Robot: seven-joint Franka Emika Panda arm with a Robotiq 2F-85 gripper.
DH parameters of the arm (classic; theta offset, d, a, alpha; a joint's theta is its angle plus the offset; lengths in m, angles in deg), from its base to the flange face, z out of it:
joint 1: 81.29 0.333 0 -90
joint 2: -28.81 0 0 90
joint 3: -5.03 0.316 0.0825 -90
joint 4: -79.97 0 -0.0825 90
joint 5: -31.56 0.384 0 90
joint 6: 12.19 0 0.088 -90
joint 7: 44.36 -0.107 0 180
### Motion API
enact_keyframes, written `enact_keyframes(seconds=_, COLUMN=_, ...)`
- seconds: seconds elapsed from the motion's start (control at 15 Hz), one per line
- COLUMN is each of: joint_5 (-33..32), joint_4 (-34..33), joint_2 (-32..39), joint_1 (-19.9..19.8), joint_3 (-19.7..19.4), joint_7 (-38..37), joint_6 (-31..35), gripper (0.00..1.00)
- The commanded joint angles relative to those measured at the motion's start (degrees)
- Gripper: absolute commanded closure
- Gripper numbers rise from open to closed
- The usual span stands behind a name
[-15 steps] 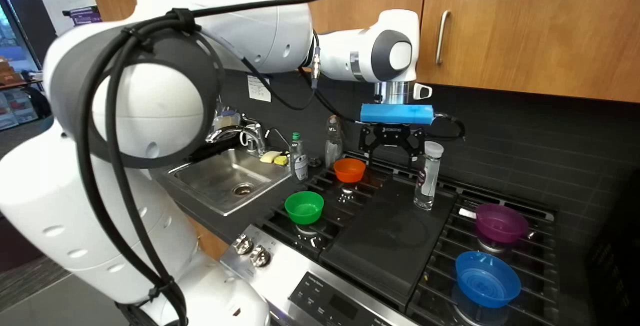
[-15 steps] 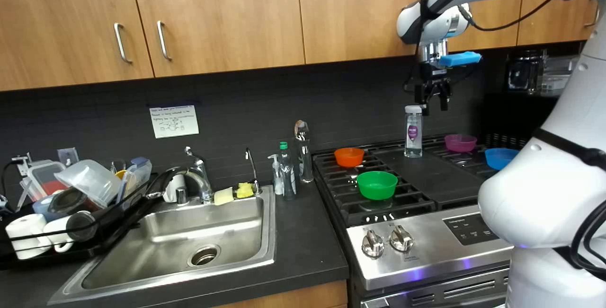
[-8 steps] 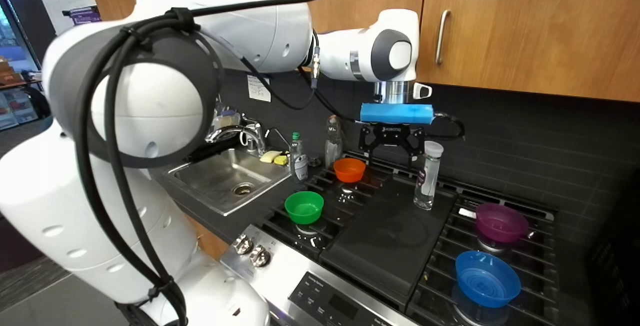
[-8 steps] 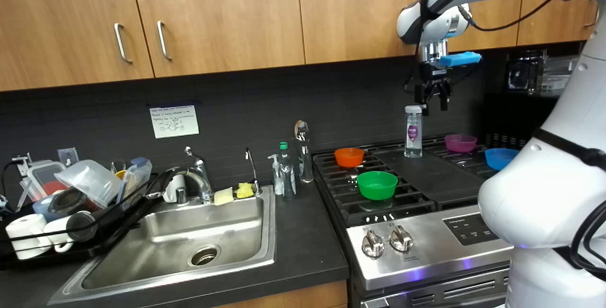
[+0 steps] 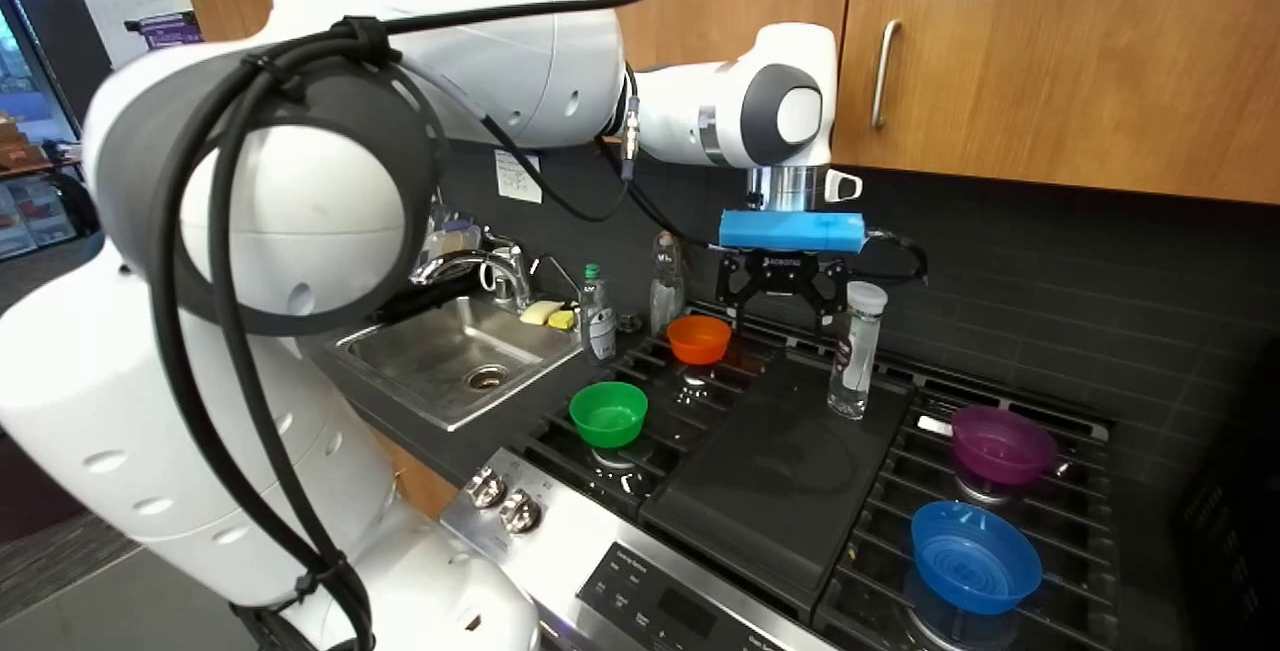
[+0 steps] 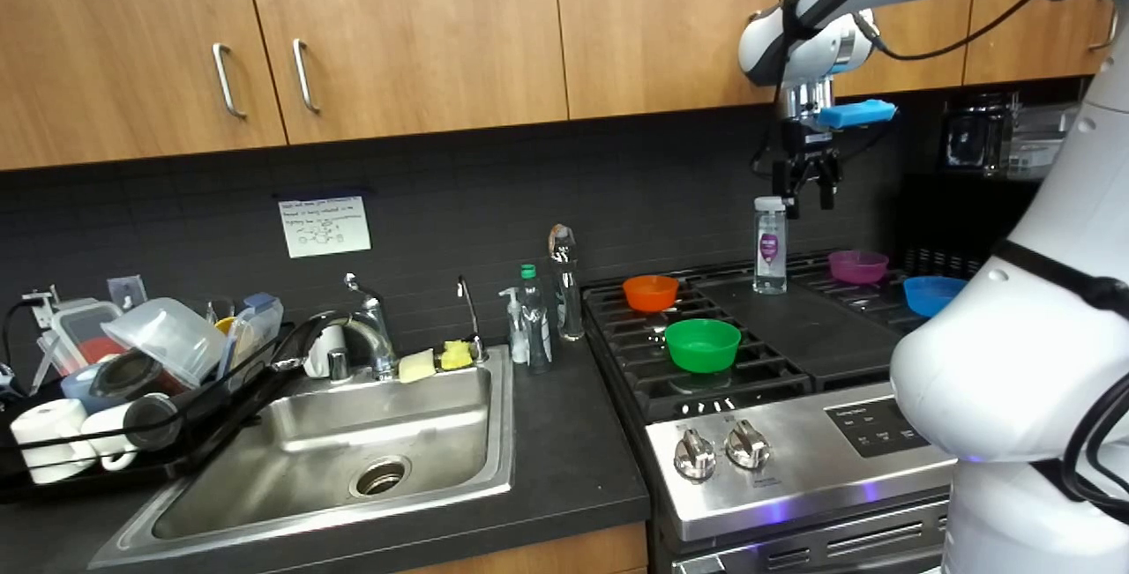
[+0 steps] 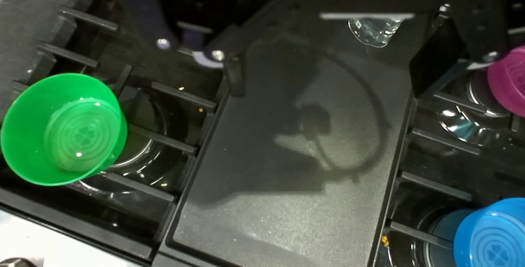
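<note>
Fingers (image 7: 437, 60) wide apart, I hover the gripper (image 7: 327, 88) near a clear bottle (image 6: 770, 248) (white-capped, upright on the black griddle (image 7: 287, 230))

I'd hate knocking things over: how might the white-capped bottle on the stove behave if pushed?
The bottle likely tips easily, being tall and narrow. Once down, its rounded sides would probably let it roll. Its smooth, clear wall suggests it could be slippery.

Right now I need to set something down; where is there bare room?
Bare: the black griddle's front, between the green bowl and blue bowl; also the front counter between sink and stove.
Crowded: the griddle's back, where the white-capped bottle stands near the open gripper, and the grates, holding those bowls plus orange bowl and purple bowl.
</note>
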Motion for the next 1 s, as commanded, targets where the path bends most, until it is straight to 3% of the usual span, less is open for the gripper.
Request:
enact_keyframes(seconds=0.0, joint_5=-0.05, joint_4=5.46, joint_2=-4.34, joint_1=-1.21, joint_3=0.81, joint_7=-0.22, joint_6=2.48, gripper=0.0)
enact_keyframes(seconds=0.53, joint_5=-0.38, joint_4=19.3, joint_2=-17.9, joint_1=-1.18, joint_3=1.05, joint_7=-1.05, joint_6=6.97, gripper=0.0)
enact_keyframes(seconds=0.93, joint_5=0.27, joint_4=24.1, joint_2=-25.83, joint_1=-1.11, joint_3=-0.27, joint_7=-2.01, joint_6=12.13, gripper=0.0)
